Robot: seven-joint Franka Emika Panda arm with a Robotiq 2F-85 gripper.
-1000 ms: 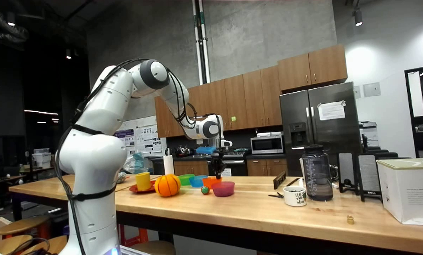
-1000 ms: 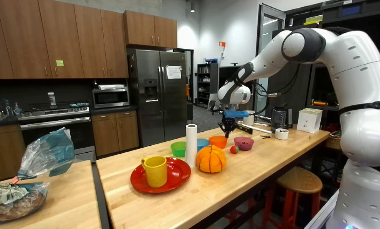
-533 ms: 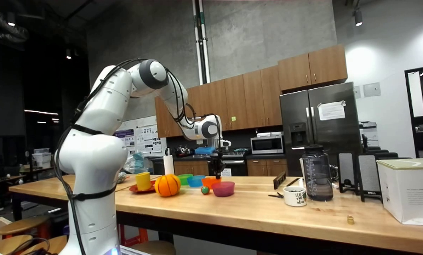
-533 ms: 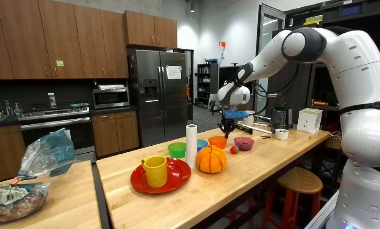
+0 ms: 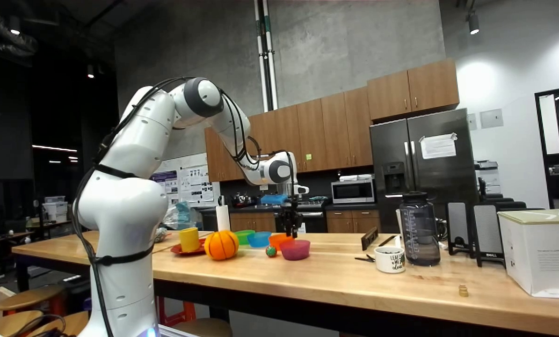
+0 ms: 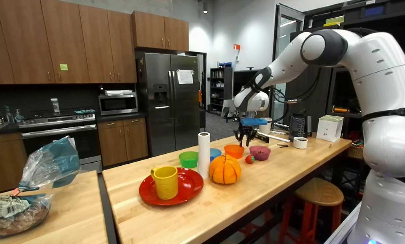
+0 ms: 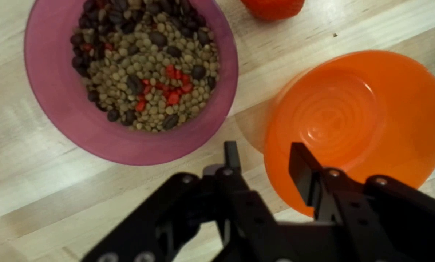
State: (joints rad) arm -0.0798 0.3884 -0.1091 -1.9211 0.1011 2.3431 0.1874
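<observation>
My gripper (image 7: 264,145) is open and empty, seen in both exterior views (image 5: 291,235) (image 6: 244,145) at the orange bowl. In the wrist view one finger is over the orange bowl (image 7: 403,109), the other over the wood beside its rim; contact cannot be told. The orange bowl looks empty and also shows in both exterior views (image 5: 278,242) (image 6: 233,153). The purple bowl (image 7: 130,145) beside it holds lentils, dark beans and red bits; it also shows in both exterior views (image 5: 295,251) (image 6: 260,154). A red toy strawberry (image 7: 273,7) with a green top (image 6: 249,159) lies near both bowls.
A blue bowl (image 6: 216,152) and a green bowl (image 6: 188,161) stand beyond the orange bowl. A white roll (image 6: 204,159) stands near a soft pumpkin (image 6: 225,169). A red plate (image 6: 188,189) bears a yellow mug (image 6: 167,184). A white cup (image 6: 300,143) and dark bottle (image 5: 419,234) stand opposite.
The gripper's fingers, close together before, have spread apart. The arm and the orange bowl have shifted slightly. The green and blue bowls slid a little away from the purple bowl before half a second ago.
</observation>
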